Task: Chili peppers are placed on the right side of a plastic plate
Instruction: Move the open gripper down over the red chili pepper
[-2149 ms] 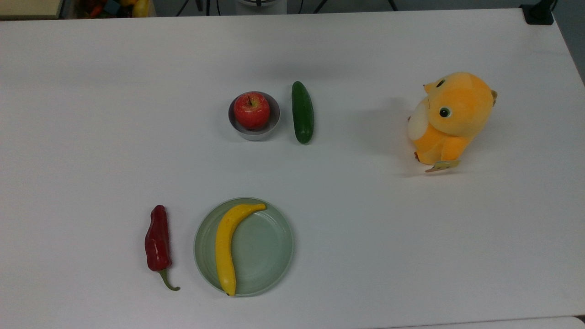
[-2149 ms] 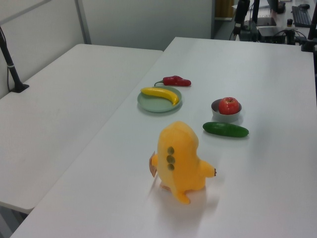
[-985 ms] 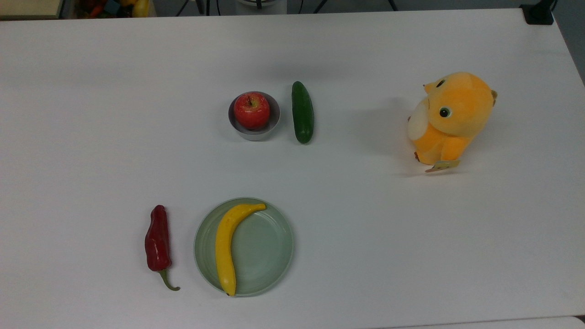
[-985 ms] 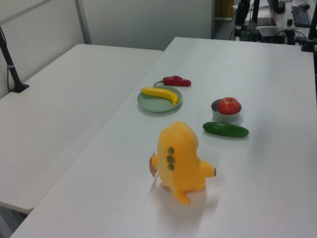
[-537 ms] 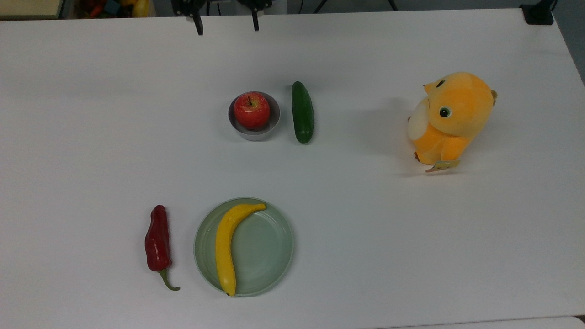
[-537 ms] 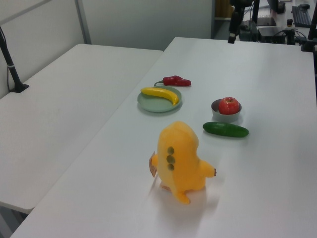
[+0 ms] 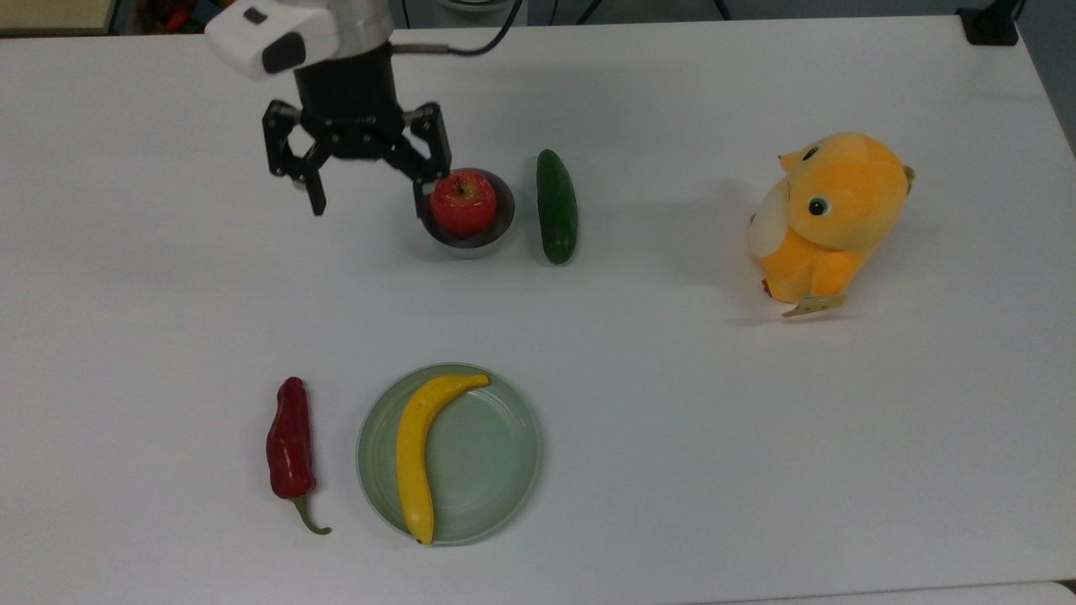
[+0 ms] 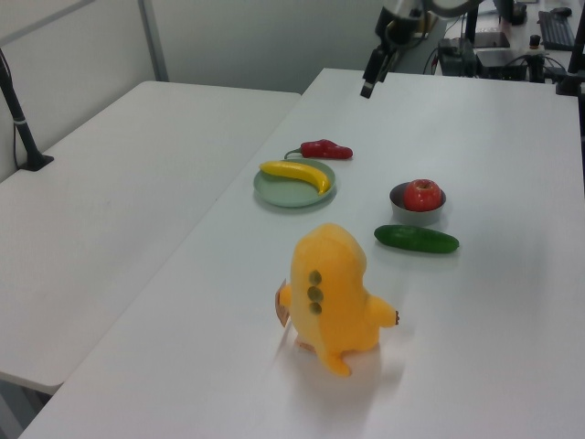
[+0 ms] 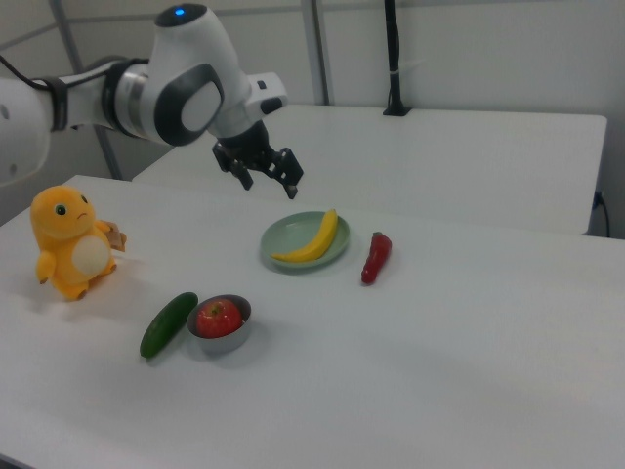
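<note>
The glossy, wrinkled red pepper (image 7: pixel 290 441) with its curved green stem lies on the matte white table (image 7: pixel 756 437), just beside the round, pale-green, rimmed plate (image 7: pixel 487 458) at the top view's left; the gripper (image 7: pixel 367 204) hangs empty, fingers spread

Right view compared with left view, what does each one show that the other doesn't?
The right view shows the plush toy from the front, face visible, plus the white arm carrying the open pincer above the table. The left view shows the toy's back with three dark spots, a neighbouring table and a keyboard in the far corner. Both show the chili pepper lying beside the green plate, the banana on that plate, the apple in the metal bowl, and the cucumber.
</note>
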`<state>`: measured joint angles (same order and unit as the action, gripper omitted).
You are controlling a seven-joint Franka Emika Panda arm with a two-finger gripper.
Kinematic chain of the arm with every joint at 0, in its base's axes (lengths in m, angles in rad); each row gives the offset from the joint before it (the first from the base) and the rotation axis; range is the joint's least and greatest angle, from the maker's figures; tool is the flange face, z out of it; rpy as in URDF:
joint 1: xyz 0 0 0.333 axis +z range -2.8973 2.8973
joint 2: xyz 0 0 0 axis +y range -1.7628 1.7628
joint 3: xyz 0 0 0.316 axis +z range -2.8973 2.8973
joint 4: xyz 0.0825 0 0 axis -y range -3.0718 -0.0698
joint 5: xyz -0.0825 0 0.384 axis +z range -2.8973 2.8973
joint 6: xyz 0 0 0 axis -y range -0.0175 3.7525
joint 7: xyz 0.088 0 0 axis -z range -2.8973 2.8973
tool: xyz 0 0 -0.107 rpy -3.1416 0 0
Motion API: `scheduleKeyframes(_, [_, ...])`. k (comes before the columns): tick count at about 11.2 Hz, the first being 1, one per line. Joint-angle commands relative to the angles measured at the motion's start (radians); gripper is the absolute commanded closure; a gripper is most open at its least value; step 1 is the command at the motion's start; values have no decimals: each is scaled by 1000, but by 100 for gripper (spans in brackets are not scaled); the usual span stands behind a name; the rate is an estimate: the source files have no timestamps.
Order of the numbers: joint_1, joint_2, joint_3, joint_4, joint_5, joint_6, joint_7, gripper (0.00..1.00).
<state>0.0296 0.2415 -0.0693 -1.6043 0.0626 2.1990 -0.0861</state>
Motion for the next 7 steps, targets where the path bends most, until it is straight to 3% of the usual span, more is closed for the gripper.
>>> scheduleKeyframes(1, [-4, 134, -35, 99, 0, 137, 70, 0])
scheduleKeyframes(4, [-37, 275, -40, 197, -3, 257, 154, 0])
scheduleKeyframes(7, [-43, 379, -55, 217, -6, 414, 155, 0])
